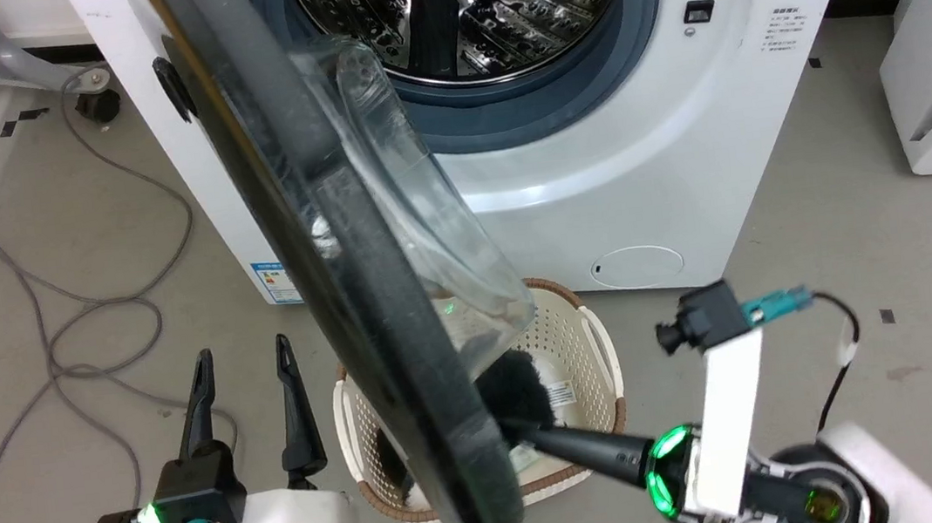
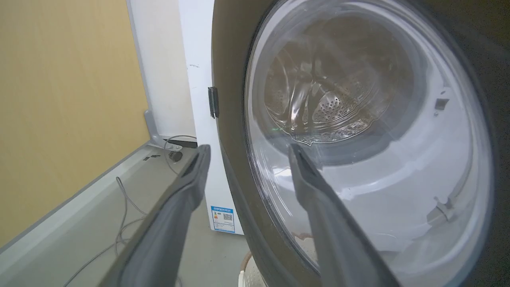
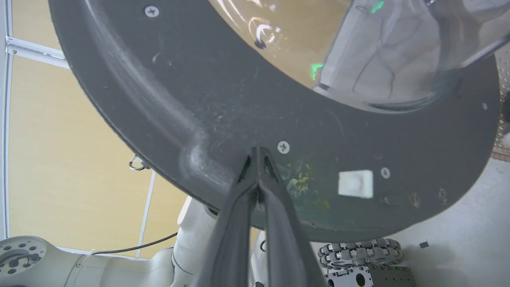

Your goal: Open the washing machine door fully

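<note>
Swung edge-on toward the lens, the washing machine door (image 1: 357,309) runs from the top left-centre of the head view down to its bottom middle. It hangs off the washing machine (image 1: 598,185) that spans the upper frame. I judge it roughly half open, with more swing toward the frame's left still needed. From lower right the right arm (image 1: 724,407) reaches in, its jaws clenched together and empty, tips pressed on the door's matte inner face near the rim. At lower left the left jaws stand spread and empty, clear of the door.
</note>
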You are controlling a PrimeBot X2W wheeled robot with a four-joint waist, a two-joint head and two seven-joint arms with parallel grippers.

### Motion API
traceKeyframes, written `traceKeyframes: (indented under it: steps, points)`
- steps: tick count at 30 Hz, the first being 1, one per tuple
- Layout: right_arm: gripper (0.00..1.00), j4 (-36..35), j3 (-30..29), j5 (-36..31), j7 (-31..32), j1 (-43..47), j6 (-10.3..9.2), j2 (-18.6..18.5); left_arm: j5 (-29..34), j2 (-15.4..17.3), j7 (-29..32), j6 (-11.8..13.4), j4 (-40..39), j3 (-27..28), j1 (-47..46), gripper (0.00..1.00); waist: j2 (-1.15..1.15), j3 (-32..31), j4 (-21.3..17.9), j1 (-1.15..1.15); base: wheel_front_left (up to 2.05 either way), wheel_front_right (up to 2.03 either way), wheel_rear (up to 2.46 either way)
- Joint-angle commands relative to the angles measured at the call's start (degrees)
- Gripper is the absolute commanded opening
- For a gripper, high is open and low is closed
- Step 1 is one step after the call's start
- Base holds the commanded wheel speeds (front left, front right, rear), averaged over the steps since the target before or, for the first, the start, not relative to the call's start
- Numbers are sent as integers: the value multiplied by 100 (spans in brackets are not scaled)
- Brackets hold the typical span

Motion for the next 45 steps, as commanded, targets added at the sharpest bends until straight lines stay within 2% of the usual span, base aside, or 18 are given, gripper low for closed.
traceKeyframes:
  steps: [1, 6, 7, 10, 16, 21, 23, 26, 28, 30, 33, 35, 38, 45]
  points:
    - [0, -48, 49, 15, -18, 130, 7, 50, 45, 6, -25, -17, 10, 9, 64, 100, 0, -7, -6, 1, 0, 0, 0]
    - [0, -148, -10, 38, -282, 346, 7, 130, 35, 6, -25, -16, 31, 9, 89, 100, 0, -46, -17, 1, 0, 0, 0]
    - [0, -342, -383, -132, -975, 458, 7, 155, 22, 6, -25, -9, 33, 15, 124, 100, 0, -96, -57, 1, 0, 0, 0]
    - [0, -449, -632, -281, -1448, 478, 7, 143, 26, 6, -25, -6, 36, 32, 141, 100, 0, -124, -95, 1, 0, 0, 0]
    - [0, -673, -1269, -1029, -3158, 416, 7, -128, 53, 6, -25, -25, 44, 86, 184, 100, 0, -238, -218, 1, 0, 0, 0]
    - [0, -532, -1678, -1668, -4622, 472, 7, -414, 59, 6, -25, -22, 32, 138, 243, 100, 0, -330, -324, 1, 0, 0, 0]
    - [0, -423, -1832, -2047, -4919, 522, 7, -550, 60, 6, -25, -22, 22, 163, 265, 100, 0, -347, -362, 1, 0, 0, 0]
    - [0, -274, -2139, -3270, -5049, 609, 7, -794, 65, 6, -25, -29, 6, 200, 289, 100, 0, -357, -403, 1, 0, 0, 0]
    - [0, -419, -2540, -4648, -5056, 662, 7, -845, 72, 6, -25, -33, -12, 218, 294, 100, 0, -349, -420, 1, 0, 0, 0]
    - [0, -615, -2864, -5722, -5058, 815, 7, -631, 73, 6, -25, -32, -26, 235, 297, 100, 0, -346, -432, 1, 0, 0, 0]
    - [0, -781, -3051, -6853, -5059, 1121, 7, -335, 73, 6, -25, -28, -29, 257, 313, 100, 0, -360, -451, 1, 0, 0, 0]
    - [0, -777, -3145, -7128, -5060, 1297, 7, -65, 71, 6, -25, -30, -23, 264, 324, 100, 0, -370, -458, 1, 0, 0, 0]
    - [0, -703, -3164, -7599, -5060, 1543, 7, 95, 65, 6, -25, -35, -12, 248, 330, 100, 0, -389, -446, 1, 0, 0, 0]
    - [0, -399, -3337, -7860, -5060, 2015, 7, 596, 67, 6, -25, -57, 13, 211, 331, 100, 0, -433, -390, 1, 0, 0, 0]
